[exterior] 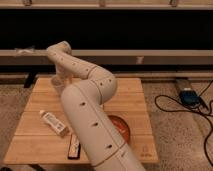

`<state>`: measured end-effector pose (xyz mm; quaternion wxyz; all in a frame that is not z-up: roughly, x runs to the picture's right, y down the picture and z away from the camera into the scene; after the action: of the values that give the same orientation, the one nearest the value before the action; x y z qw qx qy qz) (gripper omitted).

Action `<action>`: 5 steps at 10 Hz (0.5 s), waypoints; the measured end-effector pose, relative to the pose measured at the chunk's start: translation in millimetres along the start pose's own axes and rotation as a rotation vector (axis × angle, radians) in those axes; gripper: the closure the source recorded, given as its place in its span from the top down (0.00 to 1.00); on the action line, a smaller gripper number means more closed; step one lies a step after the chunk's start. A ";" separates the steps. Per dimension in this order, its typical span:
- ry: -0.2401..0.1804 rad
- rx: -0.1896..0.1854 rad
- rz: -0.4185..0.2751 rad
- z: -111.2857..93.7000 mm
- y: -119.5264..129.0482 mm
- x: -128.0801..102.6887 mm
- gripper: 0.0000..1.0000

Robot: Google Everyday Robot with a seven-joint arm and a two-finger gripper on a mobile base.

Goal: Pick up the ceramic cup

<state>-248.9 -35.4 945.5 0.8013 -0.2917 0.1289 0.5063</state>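
1. The room: a dark band of wall runs across the back behind pale horizontal rails, and the floor is speckled grey.
2. The table point(135, 107) is a light wooden slab of planks that fills the middle of the view.
3. The robot's white arm point(90, 125) rises from the bottom edge, bends at a thick elbow over the table's centre and reaches back to the far left corner, hiding much of the tabletop.
4. An orange bowl point(124, 129) sits near the table's front, mostly covered by the arm; only its right part shows.
5. Black cables and a dark box with a blue patch point(189, 96) lie on the floor to the right of the table, well apart from it.
6. A white tube-like package point(54, 123) lies tilted on the front left of the table; a dark flat bar point(74, 148) lies near the front edge, just beside the arm.
7. The hand point(59, 82) points down at the far left corner; whether it is released or clenched cannot be told.
8. The ceramic cup point(56, 85) shows as a whitish shape right at the hand in that far left corner, hard to separate from it.
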 end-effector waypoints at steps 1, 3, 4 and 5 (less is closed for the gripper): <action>0.007 -0.018 -0.010 -0.8 3.9 4.7 0.16; 0.018 -0.068 -0.028 -10.8 8.0 15.1 0.01; 0.013 -0.094 -0.035 -22.9 9.9 17.4 0.00; 0.009 -0.110 -0.045 -35.4 12.4 19.8 0.00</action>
<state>-247.7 -38.1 903.3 0.7946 -0.3405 0.0979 0.4931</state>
